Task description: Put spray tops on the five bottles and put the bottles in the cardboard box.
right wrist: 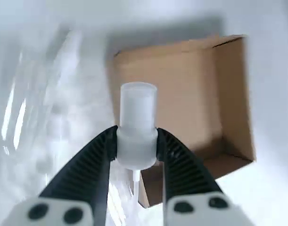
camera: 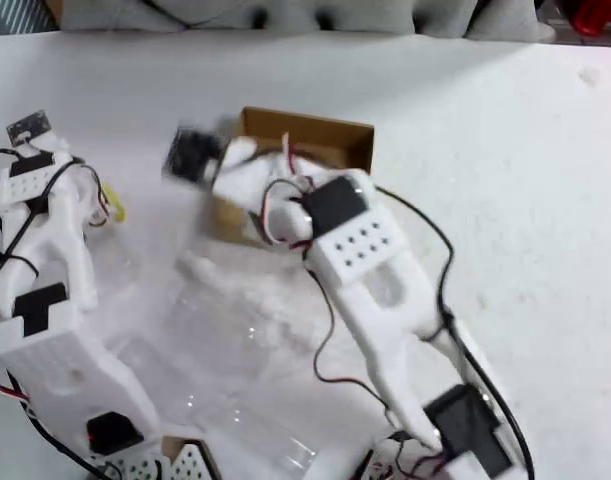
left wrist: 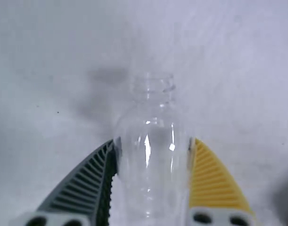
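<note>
Bottle (left wrist: 151, 160) sits between the fingers of my left tool (left wrist: 153, 145). Both pads touch its clear sides, and the open threaded neck points away from the tool with no top on it. Can't tell if it's lifted or resting on the worktop (left wrist: 49, 56). Right tool (right wrist: 136, 136) is pinched shut on a spray top (right wrist: 138, 101), gripped at the collar. Cap end points away from the tool, thin dip tube (right wrist: 134, 176) runs back toward the wrist. Cardboard box (right wrist: 233, 89) lies beyond that tool, open side facing it. Other clear bottles (right wrist: 21, 108) lie beside it, blurred.

Risks as I judge them:
- The tube faces the wrong way for the neck, so the top needs turning round. A small collar pinch could let it twist or pop out, likely into the box.
- The neck is narrow and the tube is thin and floppy. Any offset and the tube rides down outside the neck.
- The bottle wall looks thin. Squeezing harder may dent it, squeezing less lets it spin while threading.
- Clear plastic is hard for me to read remotely.
</note>
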Robot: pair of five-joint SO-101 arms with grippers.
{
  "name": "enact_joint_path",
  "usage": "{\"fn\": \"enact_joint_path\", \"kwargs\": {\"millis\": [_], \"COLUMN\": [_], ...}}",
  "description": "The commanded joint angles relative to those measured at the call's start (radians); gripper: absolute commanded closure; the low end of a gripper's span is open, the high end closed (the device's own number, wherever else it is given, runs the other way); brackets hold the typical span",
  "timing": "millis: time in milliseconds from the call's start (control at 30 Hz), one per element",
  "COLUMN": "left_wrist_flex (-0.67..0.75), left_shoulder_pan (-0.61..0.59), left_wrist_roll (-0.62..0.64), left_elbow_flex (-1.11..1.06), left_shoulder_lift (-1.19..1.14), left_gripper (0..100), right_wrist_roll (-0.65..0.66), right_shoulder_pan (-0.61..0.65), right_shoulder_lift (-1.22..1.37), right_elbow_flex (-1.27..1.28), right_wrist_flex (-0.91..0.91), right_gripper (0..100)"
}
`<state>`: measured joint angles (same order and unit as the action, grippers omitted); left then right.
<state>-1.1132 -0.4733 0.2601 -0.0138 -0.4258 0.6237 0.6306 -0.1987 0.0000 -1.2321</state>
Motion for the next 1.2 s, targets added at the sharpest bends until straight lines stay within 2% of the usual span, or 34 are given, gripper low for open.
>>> {"fn": "enact_joint_path", "kwargs": {"millis": [0,67,133,267,333,533,700,833,933,1167], "left_wrist_flex": [0.018,0.015,0.015,0.015,0.015,0.02,0.021,0.0,-0.095,-0.236], "left_shoulder_pan": [0.024,0.022,0.019,0.018,0.018,0.021,0.018,0.024,0.025,0.107], "left_wrist_roll": [-0.014,-0.014,-0.014,-0.014,-0.014,-0.014,-0.008,-0.006,-0.006,-0.006], "left_elbow_flex": [0.012,0.012,0.011,0.011,0.011,0.011,0.02,0.044,0.104,0.198], "left_shoulder_lift": [0.01,0.01,0.01,0.01,0.01,0.013,0.016,0.044,0.122,0.358], "left_gripper": [98,98,98,98,98,98,98,98,98,98], "right_wrist_roll": [-0.353,-0.496,-0.56,-0.494,-0.454,-0.379,-0.374,-0.497,-0.603,-0.717], "right_shoulder_pan": [-0.018,-0.025,-0.024,-0.028,-0.028,-0.025,-0.03,-0.031,-0.028,-0.022], "right_shoulder_lift": [-0.107,-0.131,-0.151,-0.173,-0.173,-0.2,-0.286,-0.321,-0.332,-0.326], "right_elbow_flex": [-0.126,-0.155,-0.175,-0.203,-0.204,-0.209,-0.219,-0.222,-0.218,-0.218], "right_wrist_flex": [0.047,0.097,0.193,0.441,0.503,0.323,0.318,0.325,0.349,0.354], "right_gripper": [98.2,98.2,98.1,97.0,97.4,97.5,97.5,97.5,97.5,97.1]}}
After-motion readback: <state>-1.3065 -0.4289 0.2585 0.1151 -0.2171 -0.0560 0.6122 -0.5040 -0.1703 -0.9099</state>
